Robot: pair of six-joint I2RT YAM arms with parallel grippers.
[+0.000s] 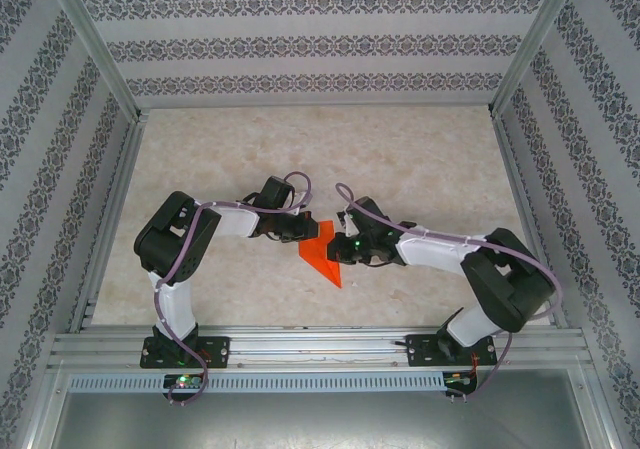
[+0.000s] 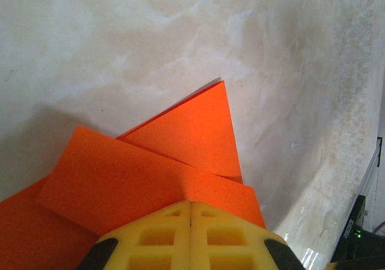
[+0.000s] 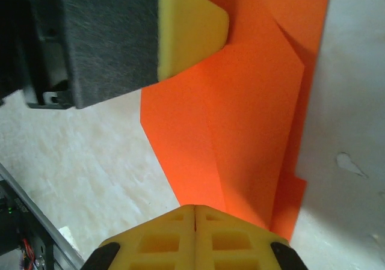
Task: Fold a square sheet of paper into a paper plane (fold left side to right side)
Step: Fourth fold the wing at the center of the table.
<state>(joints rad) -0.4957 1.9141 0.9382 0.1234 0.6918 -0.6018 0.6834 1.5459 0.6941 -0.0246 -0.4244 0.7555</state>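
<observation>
The orange-red paper [image 1: 322, 254] lies folded into a pointed, layered shape on the marble-look table, its tip toward the near edge. My left gripper [image 1: 303, 231] is shut, its yellow fingertips set on the paper's upper left part. In the left wrist view the shut gripper [image 2: 190, 205] meets overlapping flaps of the paper [image 2: 150, 174]. My right gripper [image 1: 341, 250] is shut too, at the paper's right edge. In the right wrist view its closed tips [image 3: 195, 208] touch the creased paper [image 3: 252, 113], and the left gripper's fingers [image 3: 192, 26] rest on the far end of the sheet.
An aluminium rail [image 1: 320, 347] runs along the near edge with both arm bases on it. Patterned walls and metal posts close in the left, right and back sides. Bare table [image 1: 320, 149] stretches behind the arms. A black part with a green light [image 2: 361, 234] sits by the table edge.
</observation>
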